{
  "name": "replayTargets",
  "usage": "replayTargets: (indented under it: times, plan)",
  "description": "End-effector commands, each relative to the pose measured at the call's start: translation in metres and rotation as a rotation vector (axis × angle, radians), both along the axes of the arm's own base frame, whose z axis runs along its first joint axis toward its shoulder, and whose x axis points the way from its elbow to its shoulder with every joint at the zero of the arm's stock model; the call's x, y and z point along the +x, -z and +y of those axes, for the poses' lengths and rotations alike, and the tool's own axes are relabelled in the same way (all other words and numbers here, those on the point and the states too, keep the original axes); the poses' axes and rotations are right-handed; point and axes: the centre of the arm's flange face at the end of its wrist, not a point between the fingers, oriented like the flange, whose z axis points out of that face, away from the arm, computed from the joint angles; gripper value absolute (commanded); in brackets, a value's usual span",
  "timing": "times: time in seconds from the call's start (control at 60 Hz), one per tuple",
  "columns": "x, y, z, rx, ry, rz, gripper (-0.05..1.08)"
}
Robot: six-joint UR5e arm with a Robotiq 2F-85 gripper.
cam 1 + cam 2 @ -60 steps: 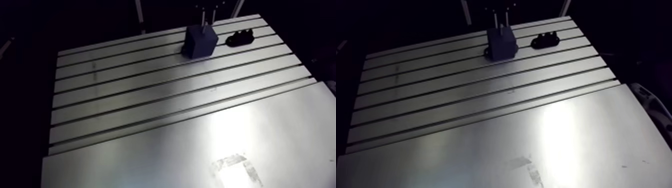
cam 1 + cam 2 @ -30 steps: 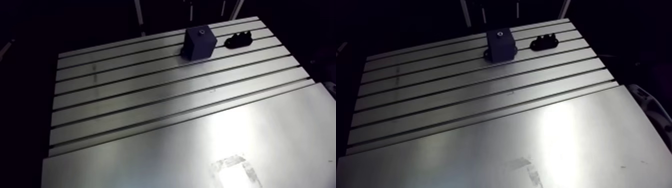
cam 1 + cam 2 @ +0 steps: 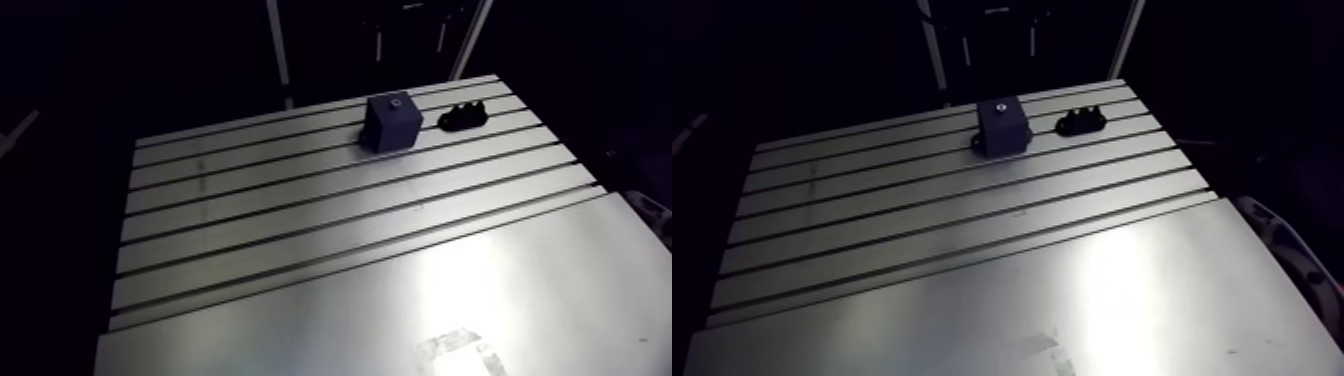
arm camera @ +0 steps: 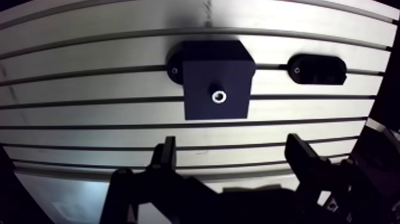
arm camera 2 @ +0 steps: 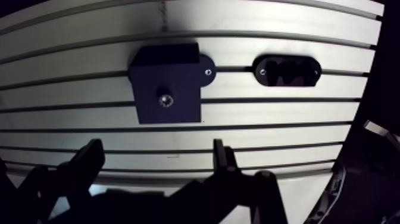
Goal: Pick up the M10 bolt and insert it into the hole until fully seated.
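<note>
Sitting in block [image 4: 202, 74], bolt [image 4: 219, 96] shank hidden, jaws apart

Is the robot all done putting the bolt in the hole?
Looks done. The bolt sits in the block, only its head showing. The gripper is open, holding nothing, clear of the block. Nothing seems left, though full seating is hard to judge.
</note>
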Motion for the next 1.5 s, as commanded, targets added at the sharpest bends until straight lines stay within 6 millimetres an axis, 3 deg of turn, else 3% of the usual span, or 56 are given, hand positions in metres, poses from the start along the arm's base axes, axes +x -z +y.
replayTargets:
  times: [0.017,0.117,0.2,0.433,0.917,1.367,1.5]
  plan:
    - [0.042,-0.062,-0.012,0.037,0.013,0.156,0.00]
    - [0.066,-0.066,-0.022,0.050,0.010,0.198,0.00]
    - [0.071,-0.074,-0.025,0.047,0.020,0.211,0.00]
    - [0.089,-0.130,-0.037,0.027,0.037,0.278,0.00]
    - [0.098,-0.202,-0.053,-0.025,0.028,0.316,0.00]
    - [0.101,-0.207,-0.095,-0.026,0.000,0.320,0.00]
    - [0.103,-0.205,-0.120,-0.026,-0.019,0.313,0.00]
